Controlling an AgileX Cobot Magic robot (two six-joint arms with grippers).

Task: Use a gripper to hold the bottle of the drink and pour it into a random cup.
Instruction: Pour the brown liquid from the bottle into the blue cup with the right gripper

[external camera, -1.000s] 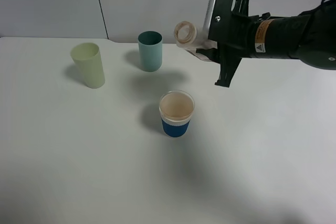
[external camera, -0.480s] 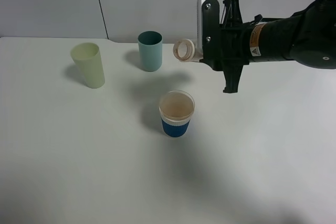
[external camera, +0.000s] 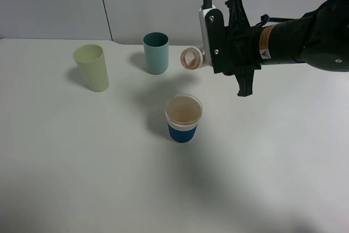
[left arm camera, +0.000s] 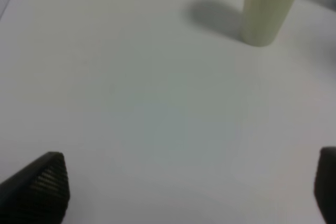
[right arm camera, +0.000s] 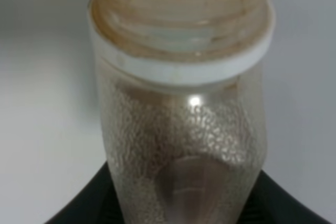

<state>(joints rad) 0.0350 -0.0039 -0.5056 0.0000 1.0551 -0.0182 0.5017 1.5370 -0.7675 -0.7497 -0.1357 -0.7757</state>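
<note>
My right gripper [external camera: 211, 58] is shut on the bottle of the drink [external camera: 192, 58]. It holds the bottle on its side in the air, the open mouth pointing left, above and a little behind the cup [external camera: 183, 118]. The cup has a blue band and stands mid-table with pale brown liquid in it. In the right wrist view the translucent bottle [right arm camera: 184, 103] fills the frame, with brown residue at its wide neck and little liquid showing inside. My left gripper [left arm camera: 184, 192] is open and empty over bare table; only its fingertips [left arm camera: 44, 184] show.
A pale yellow-green tumbler [external camera: 92, 67] stands at the back left and also shows in the left wrist view [left arm camera: 268, 9]. A teal tumbler [external camera: 156, 53] stands at the back centre, left of the bottle's mouth. The white table [external camera: 82, 178] stretches in front.
My right wrist has rolled and the bottle's mouth has come down nearer the table, staying behind the cup. The cups have not moved.
</note>
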